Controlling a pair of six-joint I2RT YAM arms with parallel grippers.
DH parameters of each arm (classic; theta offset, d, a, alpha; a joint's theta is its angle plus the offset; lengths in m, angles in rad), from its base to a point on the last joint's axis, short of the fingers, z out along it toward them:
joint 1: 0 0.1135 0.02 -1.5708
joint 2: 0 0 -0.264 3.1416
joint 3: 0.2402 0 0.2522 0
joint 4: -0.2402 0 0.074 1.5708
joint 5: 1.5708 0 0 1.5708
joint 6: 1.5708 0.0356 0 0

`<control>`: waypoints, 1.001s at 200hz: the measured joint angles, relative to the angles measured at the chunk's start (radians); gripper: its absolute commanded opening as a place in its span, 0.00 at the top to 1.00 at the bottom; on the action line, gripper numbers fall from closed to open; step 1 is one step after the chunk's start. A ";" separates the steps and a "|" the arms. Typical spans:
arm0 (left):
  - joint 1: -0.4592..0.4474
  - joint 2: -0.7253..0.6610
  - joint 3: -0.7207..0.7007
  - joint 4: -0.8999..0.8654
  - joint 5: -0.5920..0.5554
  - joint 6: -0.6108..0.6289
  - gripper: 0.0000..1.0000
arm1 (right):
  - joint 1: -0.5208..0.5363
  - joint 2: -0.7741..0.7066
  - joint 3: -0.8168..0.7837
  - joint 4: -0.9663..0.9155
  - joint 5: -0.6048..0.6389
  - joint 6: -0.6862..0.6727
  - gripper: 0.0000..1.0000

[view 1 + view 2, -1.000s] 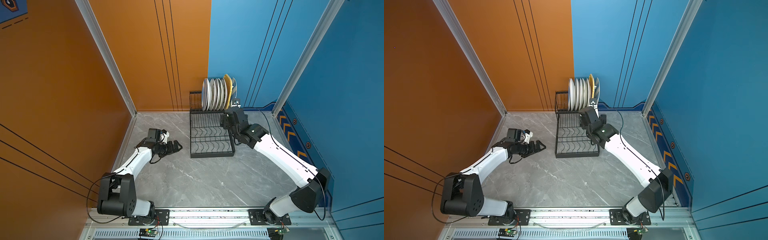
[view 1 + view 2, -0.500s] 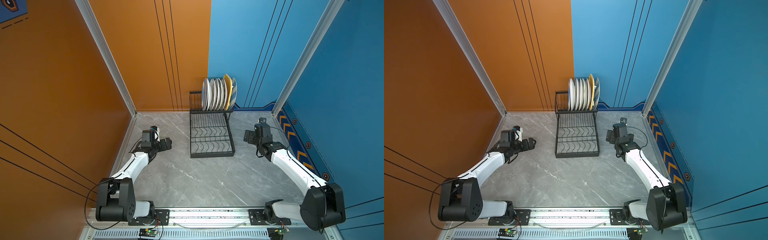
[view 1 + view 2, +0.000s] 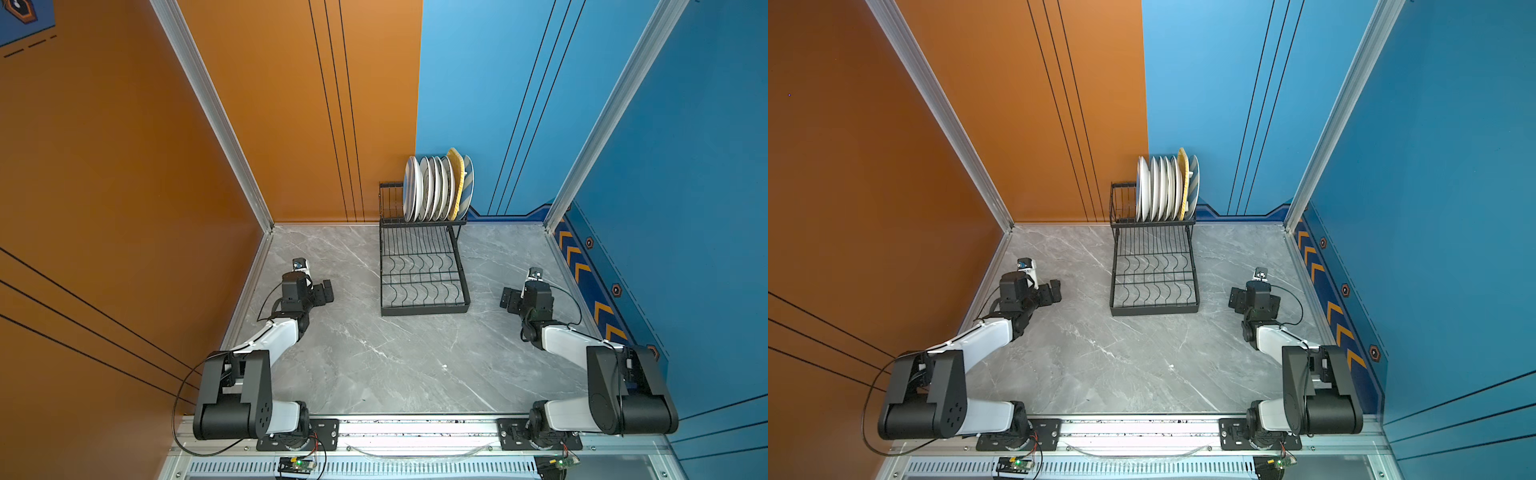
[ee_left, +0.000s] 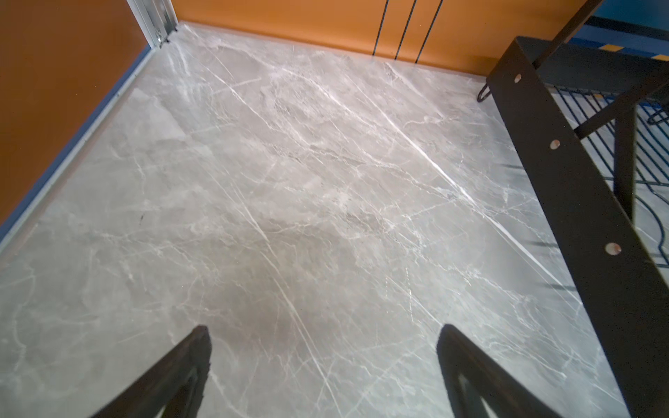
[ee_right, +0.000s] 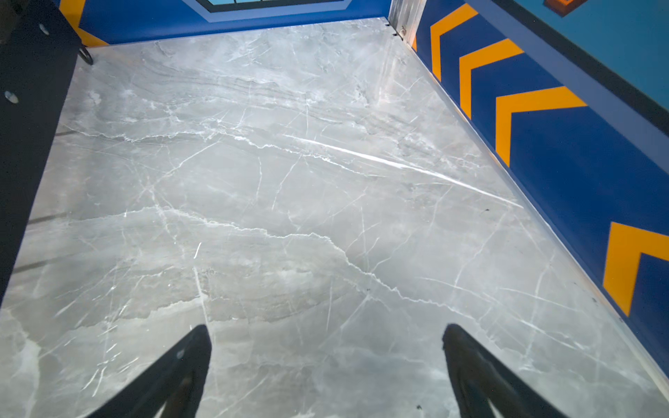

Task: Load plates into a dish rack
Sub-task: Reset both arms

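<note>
Plates (image 3: 436,189), white, blue-striped and yellow, stand on edge in the black wire dish rack (image 3: 419,274). It sits between the left gripper (image 4: 323,331) and right gripper (image 5: 325,330), both with jaws spread wide and empty.

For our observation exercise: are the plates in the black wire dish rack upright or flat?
Upright: the white, yellow and blue-striped plates stand on edge in the upper tier of the black wire dish rack.

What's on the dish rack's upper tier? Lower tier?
A row of plates stands on edge there, including a yellow plate. Lower tier of the dish rack holds nothing. Plates overlap, so count and designs are hidden.
</note>
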 measured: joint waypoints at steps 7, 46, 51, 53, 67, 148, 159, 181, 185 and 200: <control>0.000 0.000 -0.021 0.036 -0.007 0.008 0.02 | 0.000 0.006 -0.002 0.017 -0.005 -0.003 0.00; 0.000 -0.002 -0.151 0.203 -0.057 0.051 0.02 | 0.000 0.018 -0.020 0.171 -0.037 -0.018 0.00; 0.000 -0.002 -0.161 0.221 -0.063 0.055 0.02 | 0.001 0.023 -0.029 0.202 -0.039 -0.019 0.00; 0.000 -0.002 -0.163 0.226 -0.065 0.055 0.02 | 0.002 0.026 -0.034 0.216 -0.040 -0.020 0.00; 0.002 0.001 -0.180 0.278 -0.078 0.056 0.02 | 0.009 0.053 -0.065 0.291 -0.046 -0.025 0.00; 0.005 0.076 -0.224 0.497 -0.096 0.063 0.02 | 0.058 0.126 -0.123 0.477 -0.030 -0.070 0.00; 0.005 0.083 -0.225 0.521 -0.096 0.066 0.02 | 0.058 0.126 -0.123 0.482 -0.030 -0.072 0.00; 0.005 0.095 -0.239 0.557 -0.096 0.067 0.02 | 0.056 0.126 -0.123 0.483 -0.031 -0.072 0.00; 0.005 0.097 -0.241 0.562 -0.096 0.067 0.02 | 0.056 0.126 -0.123 0.483 -0.031 -0.072 0.00; 0.005 0.101 -0.248 0.576 -0.096 0.067 0.02 | 0.055 0.126 -0.123 0.483 -0.031 -0.072 0.00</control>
